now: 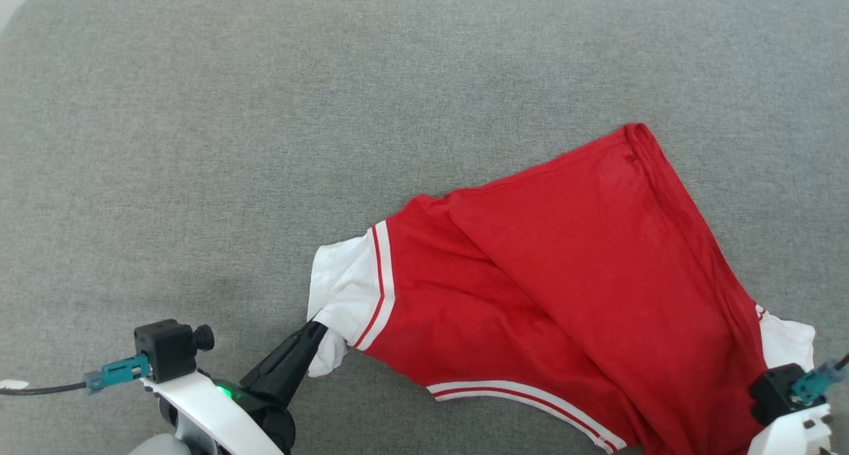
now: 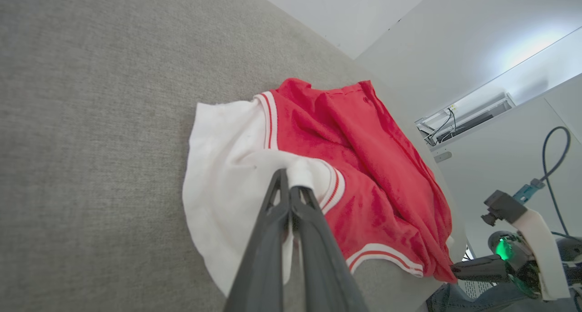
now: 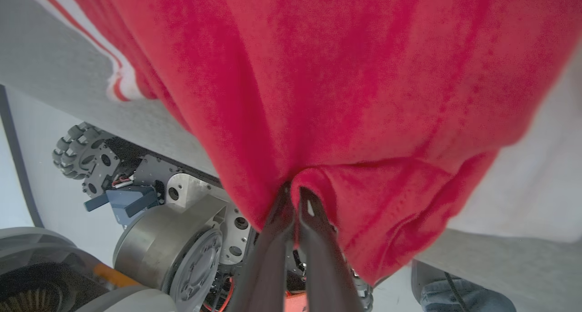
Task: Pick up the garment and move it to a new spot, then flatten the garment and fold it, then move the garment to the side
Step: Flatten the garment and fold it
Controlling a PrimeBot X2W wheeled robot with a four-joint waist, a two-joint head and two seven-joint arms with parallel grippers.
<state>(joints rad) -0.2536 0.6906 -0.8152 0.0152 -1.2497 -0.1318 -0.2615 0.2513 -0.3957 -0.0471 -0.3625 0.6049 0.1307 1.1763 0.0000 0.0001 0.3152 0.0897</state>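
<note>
Spanning both grippers, the garment [image 1: 564, 262] lay bunched on the grey surface [image 1: 199, 143] at its near right. The left gripper [image 1: 317, 330] was clamped on a white sleeve end and the right gripper [image 3: 293, 191] on red cloth, 2 grips probably meant to stretch it flat.

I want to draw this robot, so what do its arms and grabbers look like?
Each arm has a smooth white shell ending in a black wrist with a little green light. On top sits a black boxy camera with a teal plug and a thin dark cable. The left gripper and right gripper both have two long, skinny dark grey fingers that taper to points.
</note>
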